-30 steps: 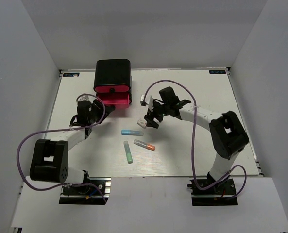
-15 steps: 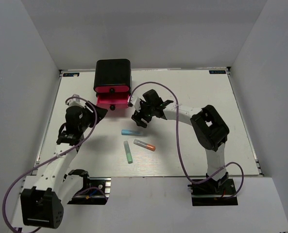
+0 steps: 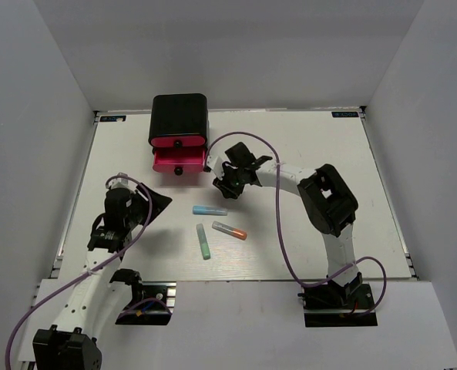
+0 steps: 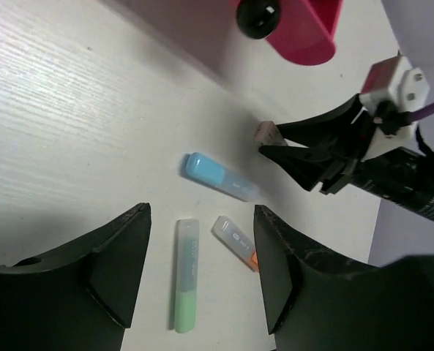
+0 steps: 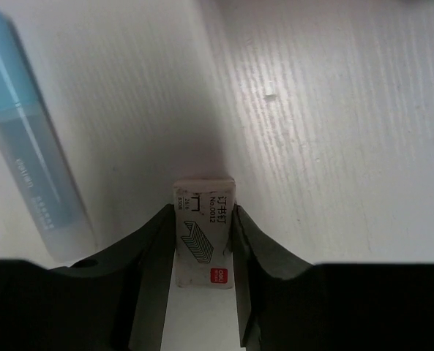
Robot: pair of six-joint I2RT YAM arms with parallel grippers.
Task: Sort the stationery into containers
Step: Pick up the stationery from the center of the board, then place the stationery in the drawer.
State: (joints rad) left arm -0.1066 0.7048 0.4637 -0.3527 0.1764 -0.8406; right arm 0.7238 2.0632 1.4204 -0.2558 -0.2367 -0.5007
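White tabletop (image 3: 328,216) inside a grey-walled enclosure, glossy black cabinet (image 3: 179,116) at the far edge.

Progress, my read: mid-task at best. Nothing can be confirmed as sorted.
- Pink drawers: lower drawer (image 3: 179,160) is pulled out toward the arms, and the one above it (image 3: 179,142) sits further in. Can't tell whether either holds anything.
- Three sticks loose on the table, in a near cluster well in front of the cabinet: light blue stick (image 3: 210,210), green stick (image 3: 203,241) and grey stick with orange tip (image 3: 229,230). All lie flat, none touching another.
- Staple box (image 5: 204,234) is in hand, not yet in a drawer.

Right gripper (image 3: 226,183): clamped on the staple box, one finger on each long side. It sits low over the table, just right of the open drawer's front. Can't tell whether the box clears the surface.

Left gripper (image 4: 200,212): fingers spread wide, holding nothing. It hangs over the table's left side, facing the stick cluster.

Staple box look: small white rectangular carton with crisp edges, a printed staple graphic, "No.0012", Chinese text and a red logo. Rigid enough for a pinch, I'd say. Left wrist view shows it as a tiny pale block at the right fingertips.

Left to do: drop the box in a drawer, then the three sticks.
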